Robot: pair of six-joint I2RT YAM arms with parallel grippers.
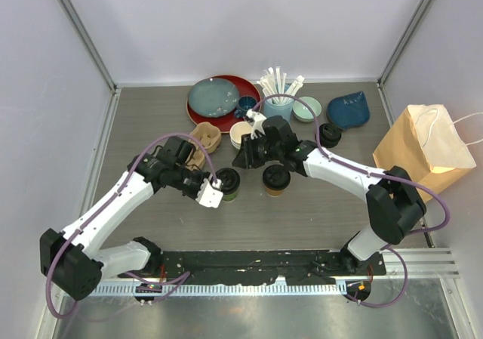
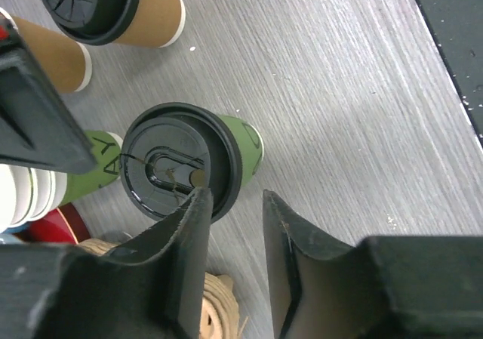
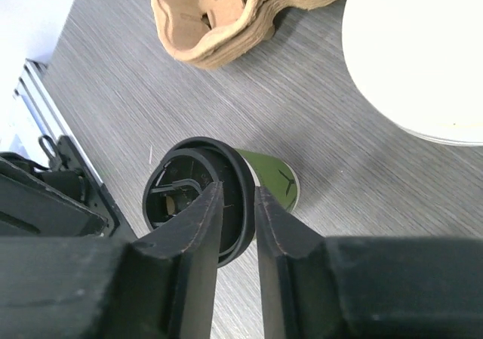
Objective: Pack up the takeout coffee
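Green cup (image 2: pixel 181 161) stands upright just beside the parted, empty jaws of the left gripper (image 2: pixel 235 195); the right gripper (image 3: pixel 238 188) hovers near its lid (image 3: pixel 198 158), empty.

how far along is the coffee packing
Done: the green cup and brown cup both stand with lids on. In hand: both arms are at the green cup. The left gripper is open beside its lid, and the right gripper hovers near the lid, empty. Left: neither cup is in the carrier or the bag yet.
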